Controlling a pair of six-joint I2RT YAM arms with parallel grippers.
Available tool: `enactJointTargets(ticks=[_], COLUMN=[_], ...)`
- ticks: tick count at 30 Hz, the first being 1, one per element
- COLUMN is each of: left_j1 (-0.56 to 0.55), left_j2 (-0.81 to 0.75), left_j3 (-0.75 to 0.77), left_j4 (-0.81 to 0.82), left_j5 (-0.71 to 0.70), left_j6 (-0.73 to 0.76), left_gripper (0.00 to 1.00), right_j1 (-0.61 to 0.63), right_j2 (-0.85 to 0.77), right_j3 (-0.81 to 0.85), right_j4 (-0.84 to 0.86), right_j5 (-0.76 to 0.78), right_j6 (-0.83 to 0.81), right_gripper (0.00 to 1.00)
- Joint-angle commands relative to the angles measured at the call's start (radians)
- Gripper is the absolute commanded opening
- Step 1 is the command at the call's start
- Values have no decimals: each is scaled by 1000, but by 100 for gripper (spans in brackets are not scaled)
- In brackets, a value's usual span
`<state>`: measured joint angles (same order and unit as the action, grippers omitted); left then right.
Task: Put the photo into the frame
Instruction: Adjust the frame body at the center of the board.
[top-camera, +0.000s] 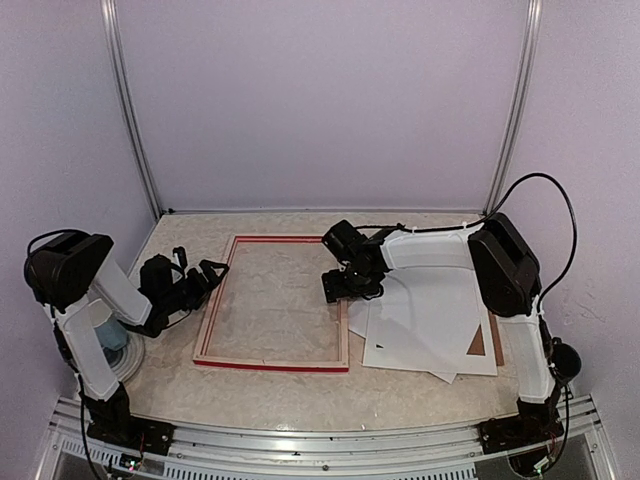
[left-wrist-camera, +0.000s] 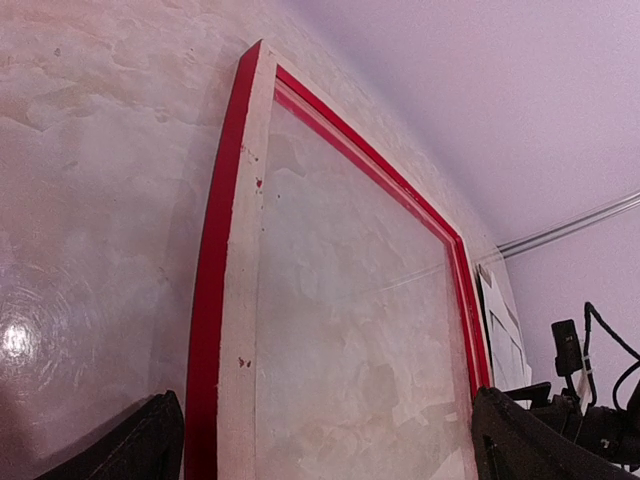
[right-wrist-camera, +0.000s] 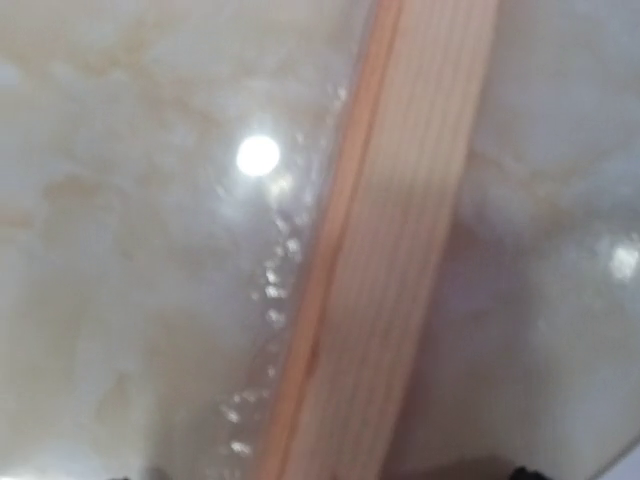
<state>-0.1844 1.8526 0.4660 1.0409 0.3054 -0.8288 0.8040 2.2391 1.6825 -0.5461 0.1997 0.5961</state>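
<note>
From above and behind, the top view takes in the whole counter (top-camera: 300, 395). The left wrist view skims low along the frame (left-wrist-camera: 238, 260); the right sits close over its rail, blurred.

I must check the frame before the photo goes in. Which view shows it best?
Top external: the frame lies there whole, all four rails visible. The left wrist view shows it slanted, the near end cut off. The right wrist view shows only one blurred pale wood rail.

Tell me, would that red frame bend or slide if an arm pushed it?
Probably stiff: the frame lies flat with straight wooden rails. It would likely slide easily, since the table looks glossy. Its clear pane may be fragile.
</note>
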Motion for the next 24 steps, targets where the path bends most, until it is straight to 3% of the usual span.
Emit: enactJointTargets(ticks=[1, 7, 14, 16, 20, 24], left_j1=[-7, -12, -12, -12, -12, -12], left_j2=[21, 33, 35, 36, 37, 40], left_j3=[-3, 2, 2, 2, 3, 3], left_j4=[-176, -168, -165, -163, -161, -158], left_j5=[-38, -27, -23, -23, -23, -23], left_j6=[30, 27, 26, 26, 26, 25], left_gripper=[99, 99, 99, 99, 99, 99], right_j1=[-39, -54, -70, -73, -76, -78], right_j2=[-23, -5, 12, 16, 22, 18], right_j3=[-32, -24, -26, -26, -27, -33], right_j4=[86, 95, 84, 80, 78, 79], right_j5=[-183, -227, -228, -227, -230, -223], right_j6=[18, 29, 31, 31, 31, 36], right_gripper=[80, 70, 51, 49, 35, 29])
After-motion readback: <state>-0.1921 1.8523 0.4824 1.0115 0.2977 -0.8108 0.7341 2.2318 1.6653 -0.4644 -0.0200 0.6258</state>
